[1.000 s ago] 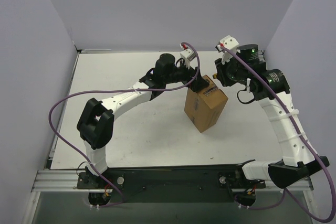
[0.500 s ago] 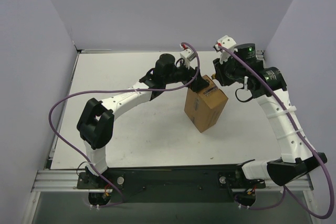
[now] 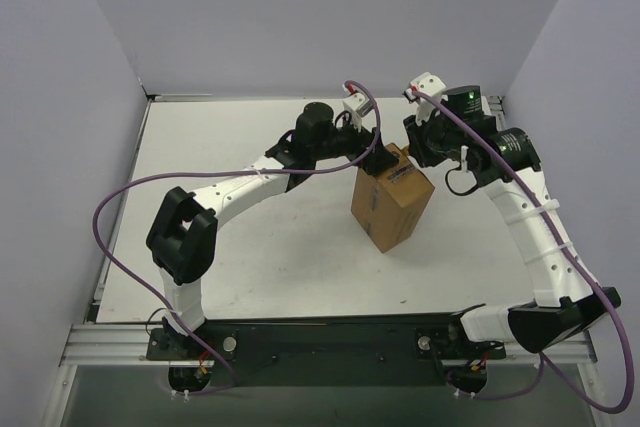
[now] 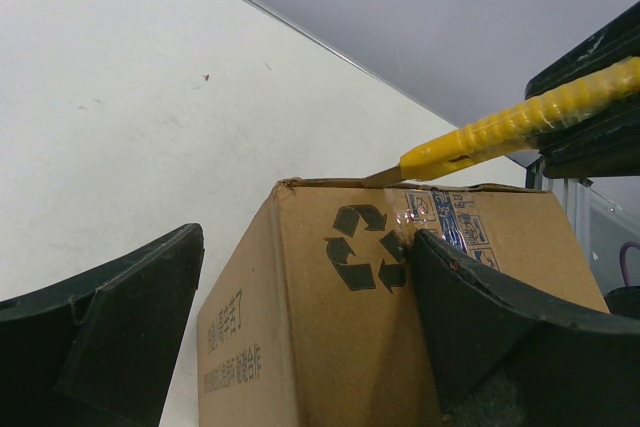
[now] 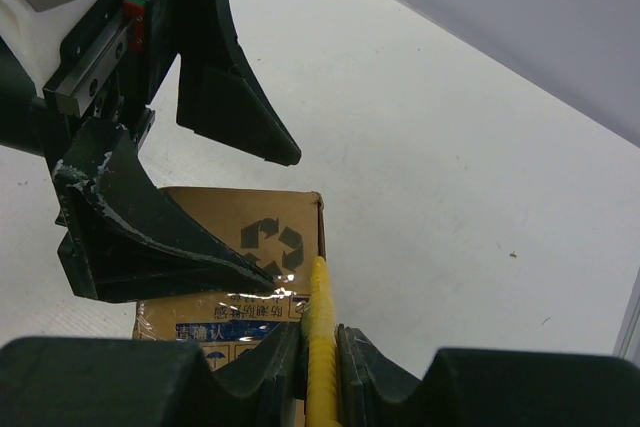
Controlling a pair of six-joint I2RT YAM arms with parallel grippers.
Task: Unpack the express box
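Note:
The express box (image 3: 392,205), a brown carton, stands on end on the table, its taped top face tilted up. In the left wrist view the box (image 4: 330,337) shows a recycling mark. My left gripper (image 4: 308,237) stands open astride the box's upper corner. Its right finger (image 4: 490,327) lies against the taped face and its left finger (image 4: 120,317) hangs clear of the side. My right gripper (image 5: 320,332) is shut on a yellow utility knife (image 5: 319,347). The knife (image 4: 500,129) has its blade tip at the box's top edge. From above, the left gripper (image 3: 380,155) and right gripper (image 3: 413,147) meet at the box's far end.
The white table (image 3: 250,257) is walled by pale panels on the left, back and right. Purple cables loop from both arms. The left arm (image 3: 250,182) stretches across the table's middle towards the box.
The right arm's wrist has shifted slightly left, towards the box's top. The box and the left arm have not moved.

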